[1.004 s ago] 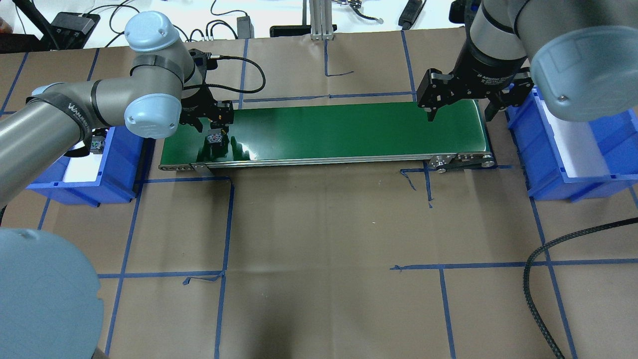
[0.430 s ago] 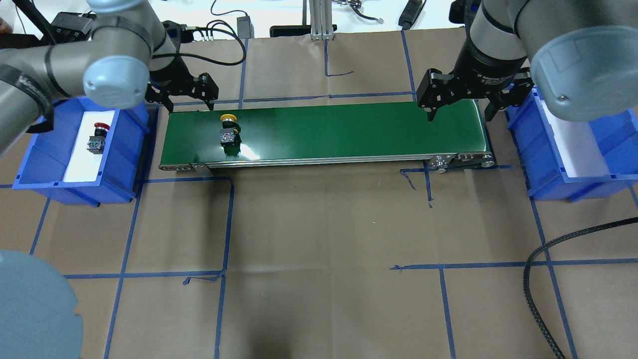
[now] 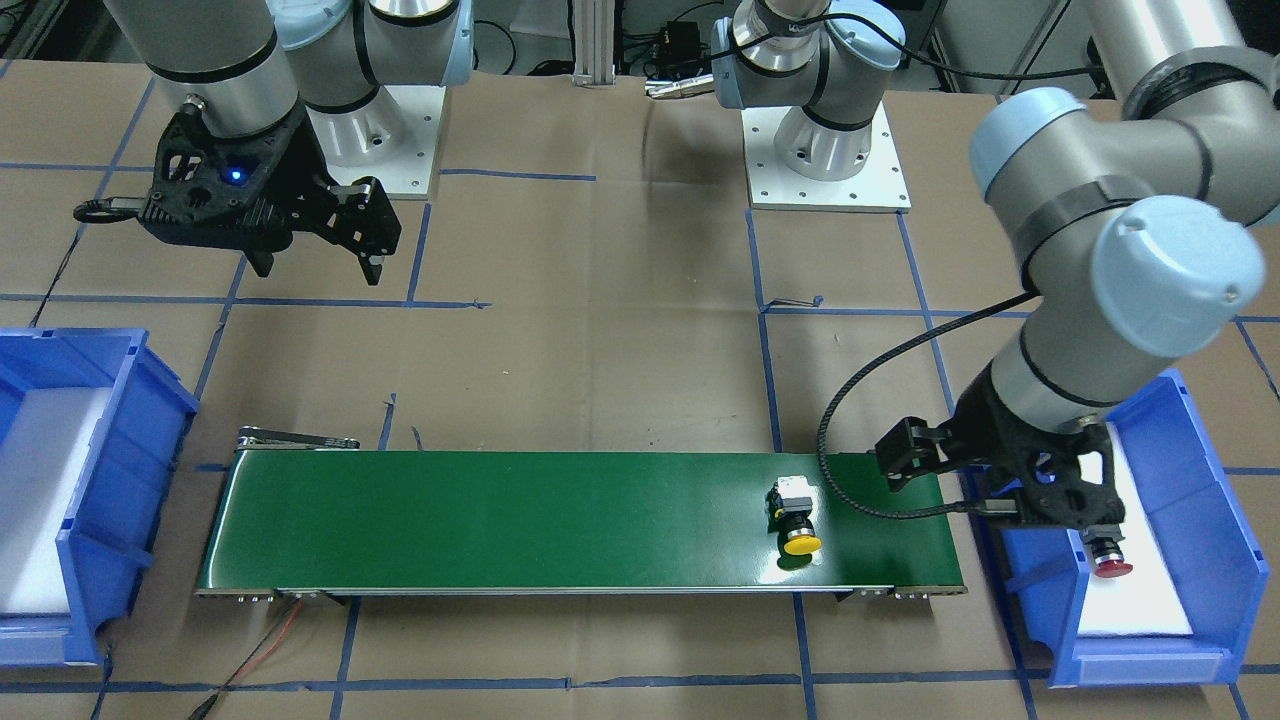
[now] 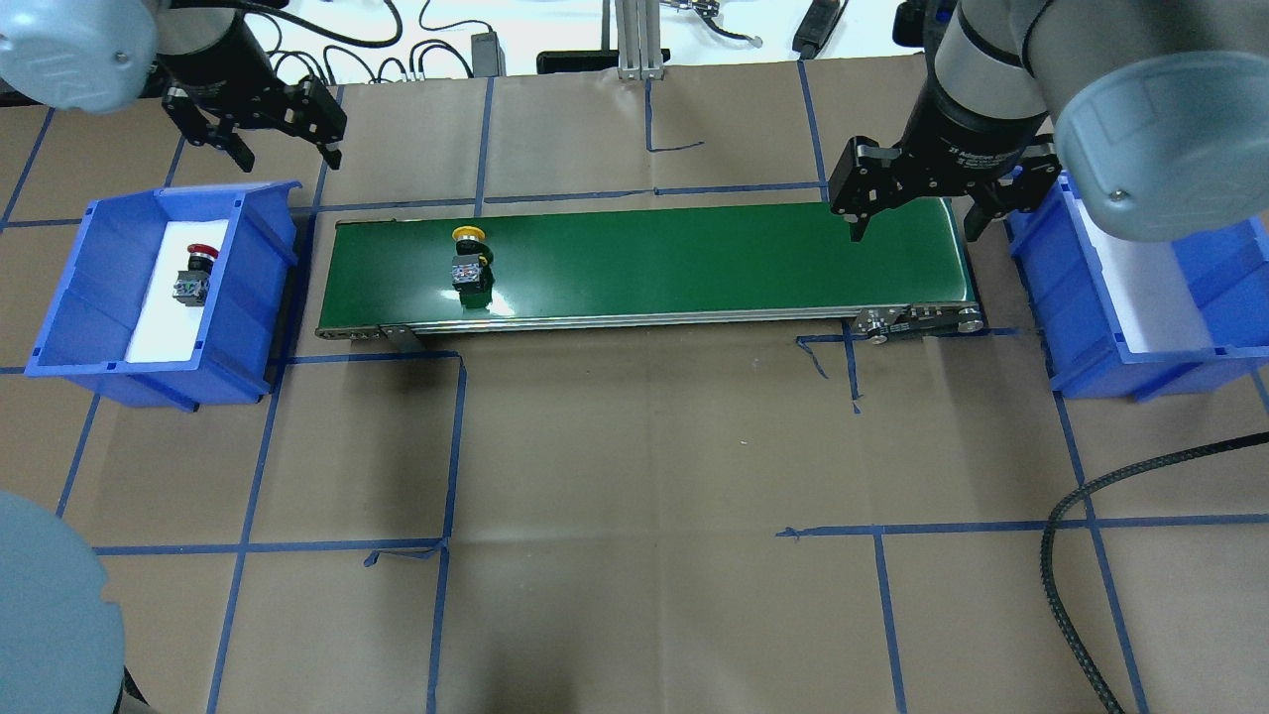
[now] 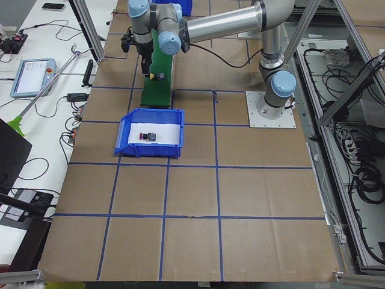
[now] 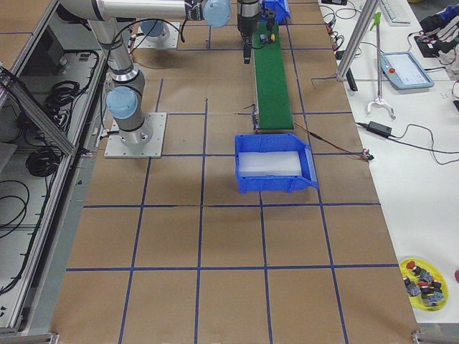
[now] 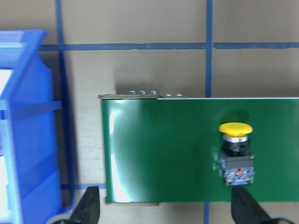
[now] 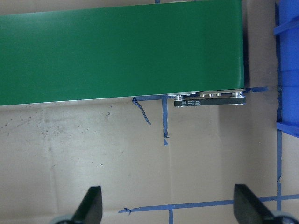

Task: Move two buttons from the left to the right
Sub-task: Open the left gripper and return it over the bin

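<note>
The yellow button (image 4: 470, 260) lies on its side on the left part of the green conveyor belt (image 4: 694, 263), free of any gripper; the left wrist view shows the yellow button (image 7: 236, 151) too. The red button (image 4: 193, 276) lies on the white pad inside the left blue bin (image 4: 253, 297). My left gripper (image 4: 288, 149) hangs open and empty, high above the belt's left end. In the left wrist view its fingertips (image 7: 88, 205) frame the belt's end. My right gripper (image 4: 914, 233) hovers open and empty over the table just on the near side of the belt's right end.
The right blue bin (image 4: 1091, 327), lined with a white pad, stands just past the belt's right end. A black cable (image 4: 1071, 555) curls across the paper at the near right. A yellow plate (image 6: 423, 276) with several spare buttons sits far off near the table's corner.
My left gripper opened and let go of the yellow button on the belt, then rose and pulled back left. The button drifted slightly right. The right arm stayed still.
</note>
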